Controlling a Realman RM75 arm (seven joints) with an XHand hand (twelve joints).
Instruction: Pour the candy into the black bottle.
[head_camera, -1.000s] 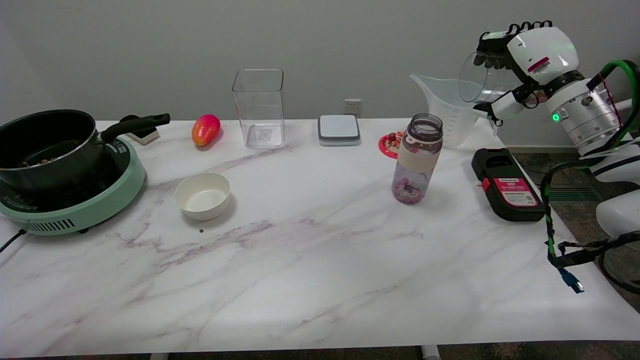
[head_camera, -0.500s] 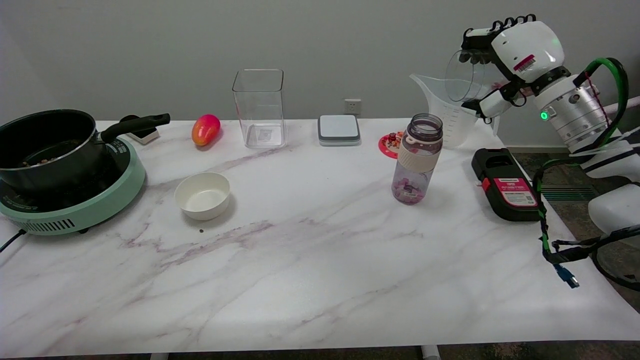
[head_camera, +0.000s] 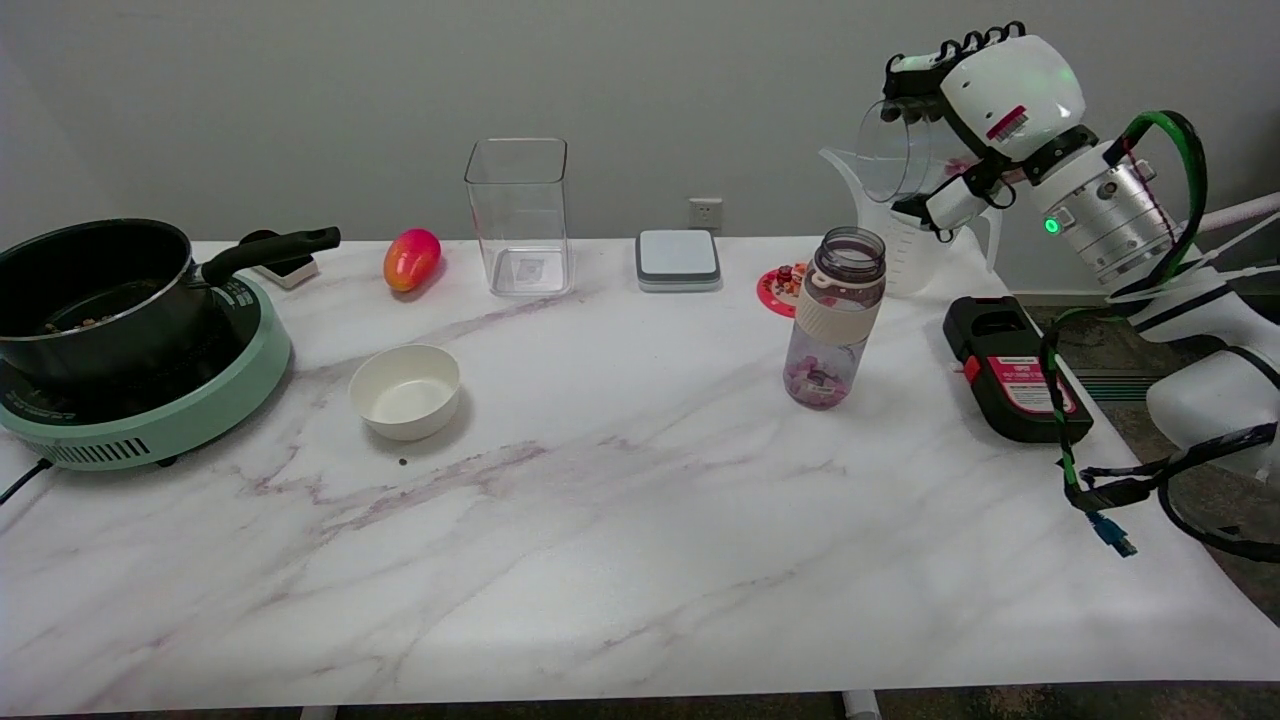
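since the earlier frames the right hand had swung up and to the left, carrying its clear cup closer to the bottle, arm following from the lower right. nothing on the table had shifted, camera steady.

hand was wrapped around the clear cup, fingers over the top and thumb under, cup tipped on its side with the mouth facing left. cup sat in the air above and to the right of the bottle, in front of the big measuring jug. mouth was not yet over the bottle opening. could not tell if any candy was left in the cup, it looked clear and mostly see-through.

bottle stood upright near the middle-right of the table, lid off, dark tinted with a pale band, pinkish candy already sitting in its bottom. so some candy seemed to be in already, or this was a second pass; pictures alone did not settle which.

judgement: mid to late in the task. left to do: bring the cup mouth over the bottle neck, tip further if anything remained, then set the cup down.

other stuff untouched: white bowl, pot on the green cooker, tall clear container, mango-like fruit, grey scale, red coaster, black-and-red device near the table's right edge.
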